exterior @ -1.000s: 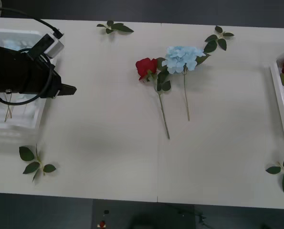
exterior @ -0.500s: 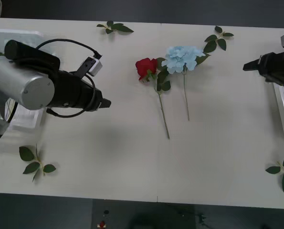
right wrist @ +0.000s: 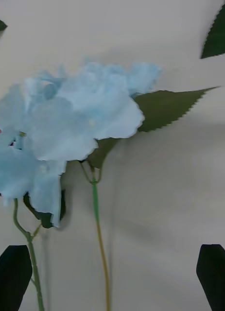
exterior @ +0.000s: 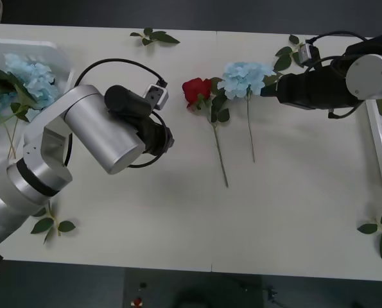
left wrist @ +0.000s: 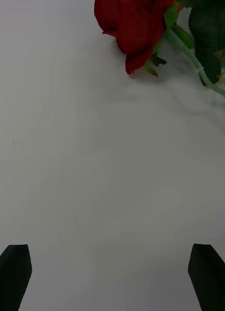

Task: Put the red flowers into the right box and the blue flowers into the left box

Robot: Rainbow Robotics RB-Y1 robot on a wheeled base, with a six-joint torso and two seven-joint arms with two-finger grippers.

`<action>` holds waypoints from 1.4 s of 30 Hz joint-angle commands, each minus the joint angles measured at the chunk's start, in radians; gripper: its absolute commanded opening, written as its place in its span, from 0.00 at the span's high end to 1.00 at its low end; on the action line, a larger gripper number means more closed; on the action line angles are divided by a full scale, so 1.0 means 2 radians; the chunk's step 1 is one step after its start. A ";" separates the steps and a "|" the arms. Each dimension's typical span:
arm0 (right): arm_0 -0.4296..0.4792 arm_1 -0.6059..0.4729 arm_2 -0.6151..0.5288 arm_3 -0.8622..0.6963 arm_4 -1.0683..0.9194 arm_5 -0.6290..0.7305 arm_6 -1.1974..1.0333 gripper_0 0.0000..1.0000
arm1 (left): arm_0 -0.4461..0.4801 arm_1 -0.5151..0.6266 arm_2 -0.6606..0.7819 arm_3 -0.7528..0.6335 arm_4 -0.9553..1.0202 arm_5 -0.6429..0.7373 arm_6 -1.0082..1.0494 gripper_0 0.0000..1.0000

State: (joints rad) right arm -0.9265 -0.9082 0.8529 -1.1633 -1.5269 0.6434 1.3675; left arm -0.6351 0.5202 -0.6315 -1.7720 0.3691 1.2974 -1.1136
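I've got one red rose (exterior: 196,90) lying flat mid-counter, bloom at the far end, thin green stem running back toward me. Just right of it lies a blue flower (exterior: 244,78), pale petal cluster with a big serrated leaf, its stem near parallel. The two heads sit just beside each other. More blue flowers (exterior: 25,78) are heaped in the left box (exterior: 56,50). The right box (exterior: 378,131) shows a white rim with a bit of leaf inside.

The left arm, a thick silver tube with black wrist and looped cable, bends inward from the left, its black two-fingered left claw (left wrist: 111,277) spread wide. The right arm reaches in from the right, its black right claw (right wrist: 112,277) likewise spread apart.
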 commanded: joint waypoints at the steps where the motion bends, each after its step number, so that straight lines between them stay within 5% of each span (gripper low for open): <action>1: -0.028 0.017 -0.005 0.003 0.023 -0.006 0.022 0.00 | -0.038 -0.023 -0.004 0.015 -0.009 0.022 0.074 0.06; 12: -0.048 0.102 -0.005 0.051 0.135 -0.008 0.020 0.00 | -0.055 -0.024 -0.005 0.058 0.014 -0.004 0.096 0.09; 25: -0.081 0.189 -0.005 0.165 0.201 -0.011 0.018 0.00 | -0.044 0.063 0.044 0.052 0.158 -0.037 -0.069 0.09; 42: -0.110 0.252 0.000 0.283 0.233 -0.030 0.022 0.00 | 0.032 0.069 0.205 0.052 0.301 -0.004 -0.345 0.09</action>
State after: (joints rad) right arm -1.0987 -0.4171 0.8529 -0.6117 -1.0736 0.6042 1.3675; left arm -0.5828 0.6492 -0.2470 -1.6443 0.9323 1.2863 -1.7347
